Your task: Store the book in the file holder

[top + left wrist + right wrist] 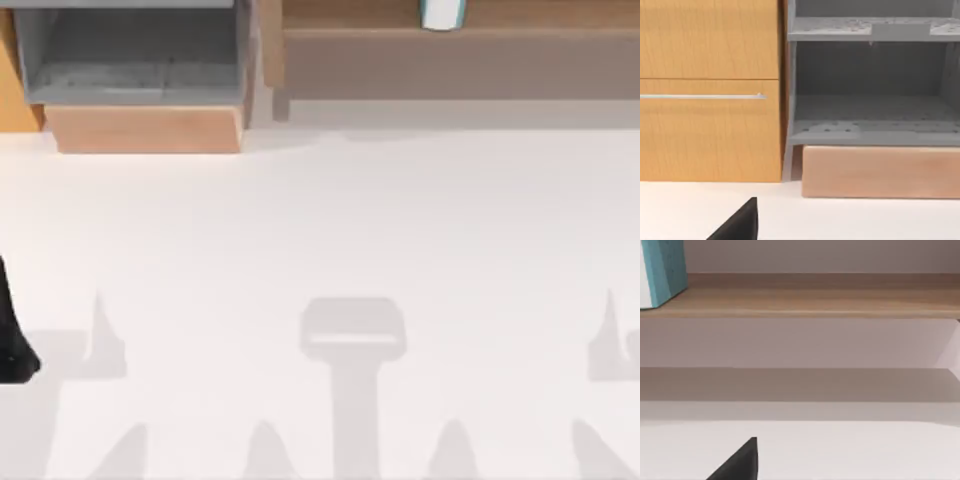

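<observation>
The book (441,12), teal with white page edges, stands upright on the wide brown wooden shelf (520,25) at the back right; it also shows in the right wrist view as the book (665,271). At the back left stands the file holder (130,60), an open grey compartment with a tan front lip (145,128) and an orange side panel (15,95). My left arm (12,340) sits low at the table's left edge, far from both. A black part of my left gripper (740,225) faces the file holder (870,100). A black part of my right gripper (740,465) faces the shelf.
An orange cabinet front (710,90) with a thin silver handle adjoins the holder's left side. The shelf has a lower board (800,385) under the one bearing the book. White table (320,230) stretches between the arms and the furniture, crossed by grey shadows.
</observation>
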Controlling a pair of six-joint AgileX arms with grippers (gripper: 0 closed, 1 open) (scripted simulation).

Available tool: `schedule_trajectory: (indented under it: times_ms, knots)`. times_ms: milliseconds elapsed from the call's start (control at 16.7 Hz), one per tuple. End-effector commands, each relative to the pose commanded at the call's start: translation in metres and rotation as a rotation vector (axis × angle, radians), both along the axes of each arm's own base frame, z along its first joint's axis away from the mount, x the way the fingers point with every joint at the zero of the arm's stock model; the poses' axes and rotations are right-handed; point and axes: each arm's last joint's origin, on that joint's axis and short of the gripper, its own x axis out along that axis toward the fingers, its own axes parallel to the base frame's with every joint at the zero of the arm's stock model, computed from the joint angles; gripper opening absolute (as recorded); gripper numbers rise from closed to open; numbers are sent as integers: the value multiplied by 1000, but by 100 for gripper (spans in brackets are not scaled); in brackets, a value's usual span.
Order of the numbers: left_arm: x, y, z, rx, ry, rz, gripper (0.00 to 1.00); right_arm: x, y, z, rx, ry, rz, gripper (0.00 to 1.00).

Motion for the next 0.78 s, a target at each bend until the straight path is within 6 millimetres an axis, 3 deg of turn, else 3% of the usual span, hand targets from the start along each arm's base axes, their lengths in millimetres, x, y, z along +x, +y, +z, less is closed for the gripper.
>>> schedule_trajectory:
  times_ms: [180,300,600,780]
  knots:
    - [0,-1,3,1,-5,-1,100,0,0,0,0,0,0,100]
    - [0,-4,16,2,-29,-5,100,0,0,0,0,0,0,100]
    - [16,-22,87,-9,-107,-19,100,0,0,0,0,0,0,100]
    - [50,-48,127,-10,-86,-27,100,0,0,0,0,0,0,100]
